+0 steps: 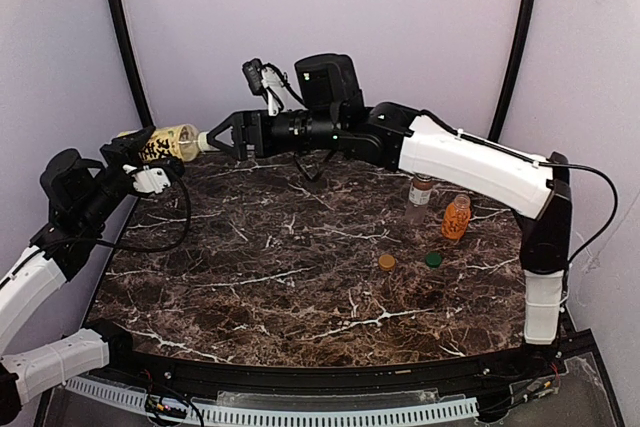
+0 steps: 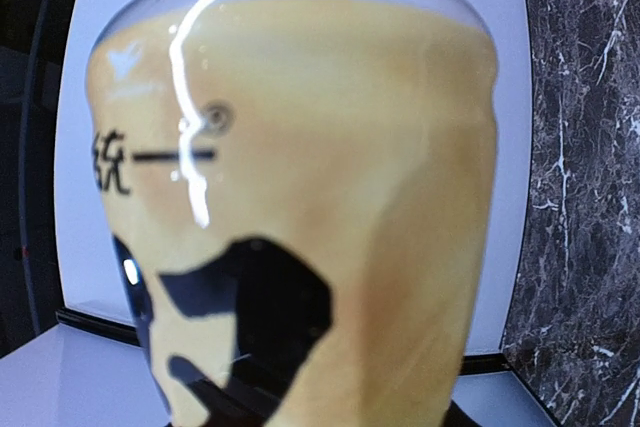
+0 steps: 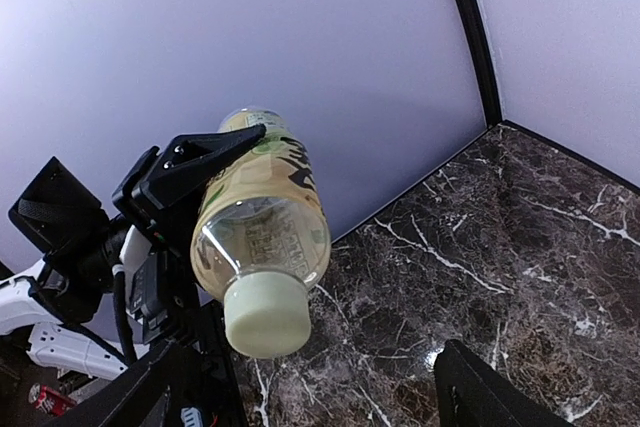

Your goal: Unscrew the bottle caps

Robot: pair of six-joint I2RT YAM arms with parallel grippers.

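My left gripper [image 1: 150,152] is shut on the yellow-labelled bottle [image 1: 168,141] and holds it on its side in the air over the table's far left corner. In the left wrist view, the bottle [image 2: 300,197] fills the picture and hides the fingers. The bottle's pale cap [image 3: 265,312] is on and points at my right gripper [image 1: 218,136]. That gripper [image 3: 305,362] is open, its jaws wide to either side of the cap and not touching it. The short brownish bottle [image 1: 421,189] and the bumpy orange bottle [image 1: 456,217] stand at the right.
An orange cap [image 1: 386,262] and a green cap [image 1: 433,259] lie loose on the marble table [image 1: 280,277], in front of the two short bottles. Pale walls close the back and sides. My right arm stretches across the far part of the table.
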